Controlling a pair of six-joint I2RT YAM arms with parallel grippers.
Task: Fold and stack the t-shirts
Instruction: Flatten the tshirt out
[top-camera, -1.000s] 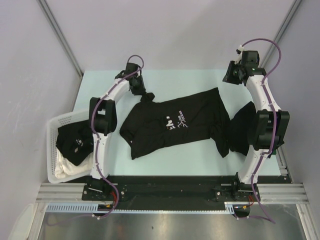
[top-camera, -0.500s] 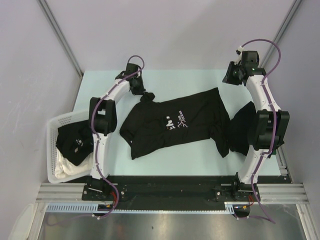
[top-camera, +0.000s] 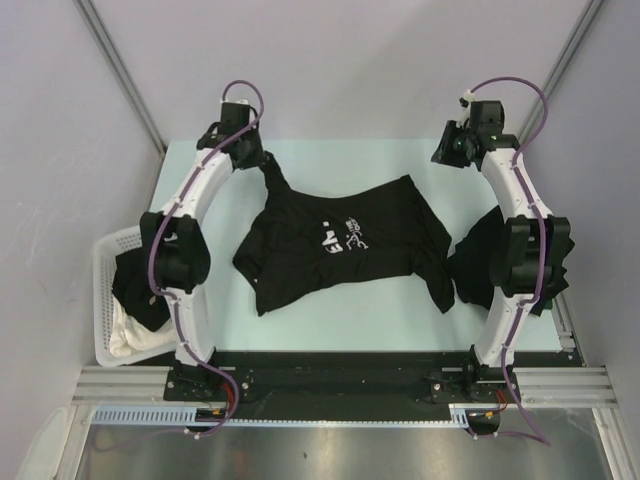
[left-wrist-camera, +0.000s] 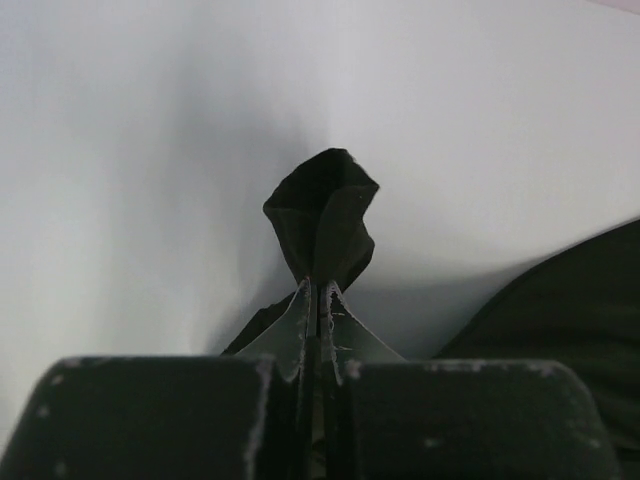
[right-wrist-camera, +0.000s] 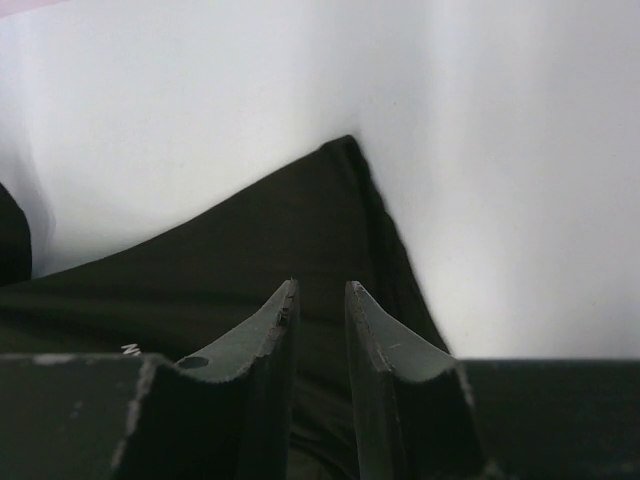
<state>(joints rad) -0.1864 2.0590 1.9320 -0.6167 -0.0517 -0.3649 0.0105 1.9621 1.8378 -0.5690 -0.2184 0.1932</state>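
Observation:
A black t-shirt (top-camera: 340, 240) with white lettering lies spread in the middle of the table. My left gripper (top-camera: 258, 163) is at the far left of the table, shut on a bunched corner of this t-shirt (left-wrist-camera: 322, 215), which runs taut from the jaws (left-wrist-camera: 320, 290). My right gripper (top-camera: 441, 155) hovers past the shirt's far right corner. Its jaws stand slightly apart with nothing between them (right-wrist-camera: 320, 292), and the black fabric (right-wrist-camera: 250, 250) lies below. A second black t-shirt (top-camera: 472, 268) lies crumpled at the right, partly under the right arm.
A white lattice basket (top-camera: 103, 262) stands at the left table edge. It holds another black t-shirt (top-camera: 135, 285) on a white cloth (top-camera: 125, 338). Grey walls close in the far side and both flanks.
My left gripper has moved back and to the left with the shirt corner, drawing that corner out and shifting the shirt. The right gripper has moved slightly left.

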